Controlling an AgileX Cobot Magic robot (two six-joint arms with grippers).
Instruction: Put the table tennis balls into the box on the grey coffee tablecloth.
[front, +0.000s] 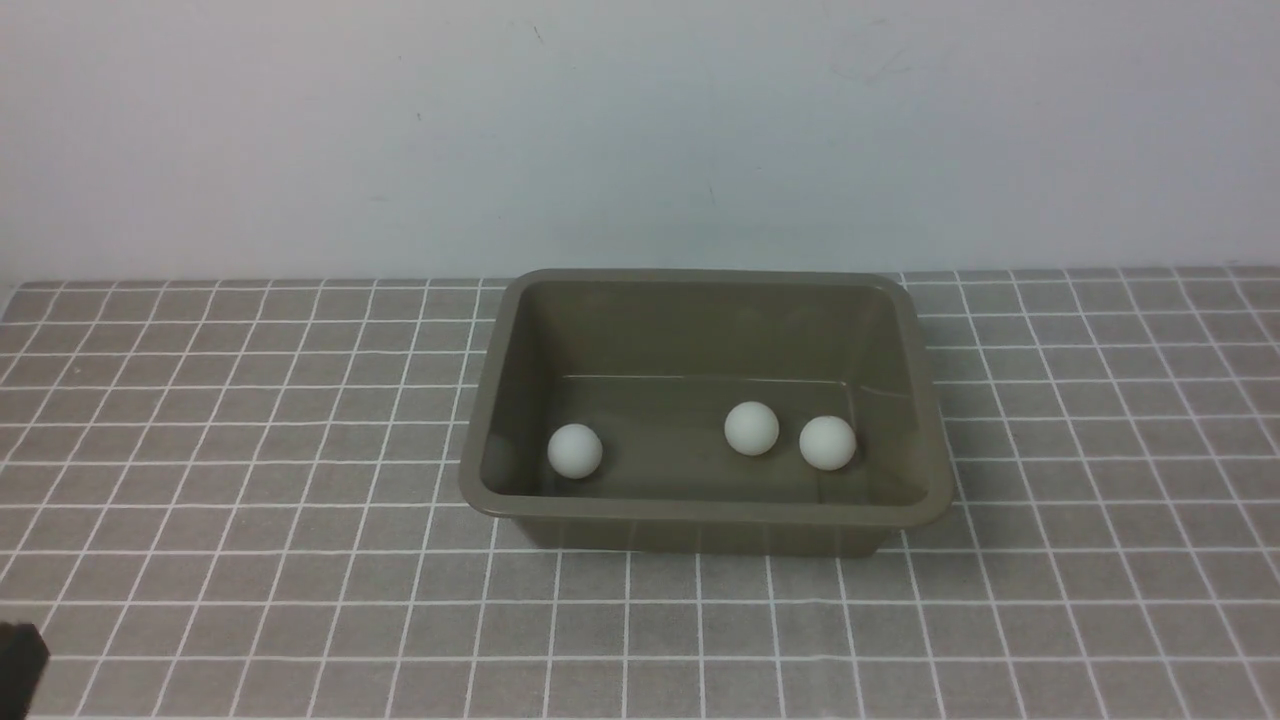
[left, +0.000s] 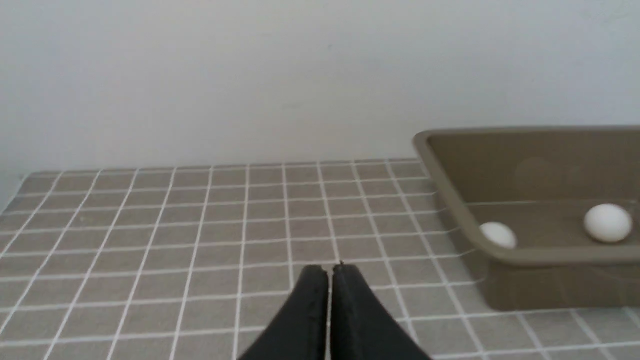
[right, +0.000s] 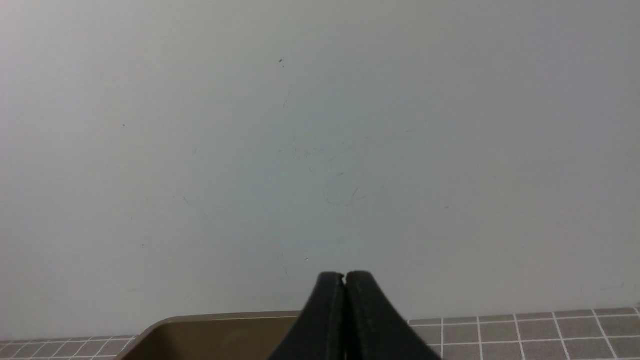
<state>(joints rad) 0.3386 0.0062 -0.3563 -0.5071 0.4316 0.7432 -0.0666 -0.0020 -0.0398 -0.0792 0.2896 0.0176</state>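
The olive-grey box (front: 705, 508) stands on the grey checked tablecloth (front: 250, 450) in the middle. Three white table tennis balls lie inside it: one at the left (front: 575, 450), one in the middle (front: 751, 428), one at the right (front: 827, 442). In the left wrist view the box (left: 550, 256) shows with two balls (left: 497, 234) (left: 607, 222). My left gripper (left: 329, 270) is shut and empty, over the cloth left of the box. My right gripper (right: 344, 276) is shut and empty, facing the wall, with the box rim (right: 225, 320) below it.
A pale wall (front: 640, 130) rises right behind the cloth's far edge. A black part of my left arm (front: 20, 655) shows at the front left corner. Bare cloth lies left, right and in front of the box.
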